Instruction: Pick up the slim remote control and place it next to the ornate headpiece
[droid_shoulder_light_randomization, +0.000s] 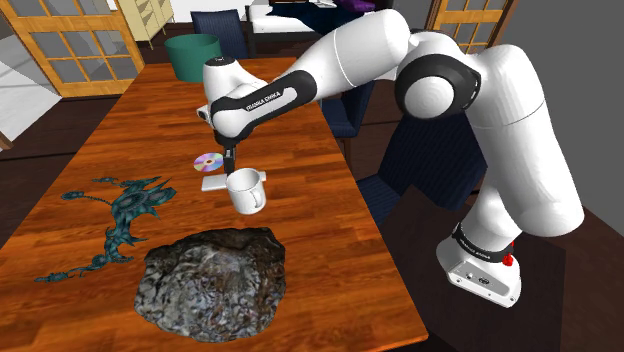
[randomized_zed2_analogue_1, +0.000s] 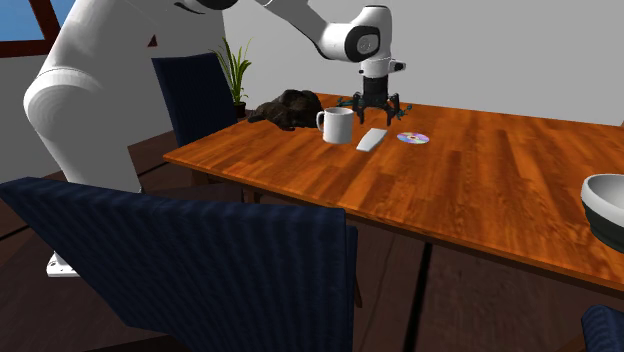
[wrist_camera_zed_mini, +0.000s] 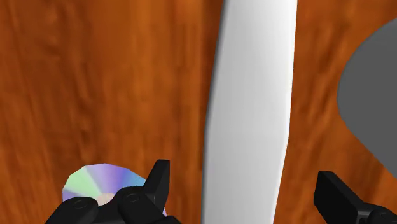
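Above the table (droid_shoulder_light_randomization: 330, 250): your hand (wrist_camera_zed_mini: 242, 181) open over the slim white remote (wrist_camera_zed_mini: 251, 108).
Your fingers stand apart on either side of the remote without touching it. It lies flat between the iridescent disc (wrist_camera_zed_mini: 95, 184) and the white mug (droid_shoulder_light_randomization: 246, 190), apart from the teal ornate headpiece (droid_shoulder_light_randomization: 115, 215).

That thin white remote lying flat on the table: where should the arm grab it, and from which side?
Pinch the remote across its narrow width, near mid-length, coming straight down. It lies flat, long and slim, so only its two long edges offer a grip. The open gripper straddles it that way, with the disc and the mug to either side.
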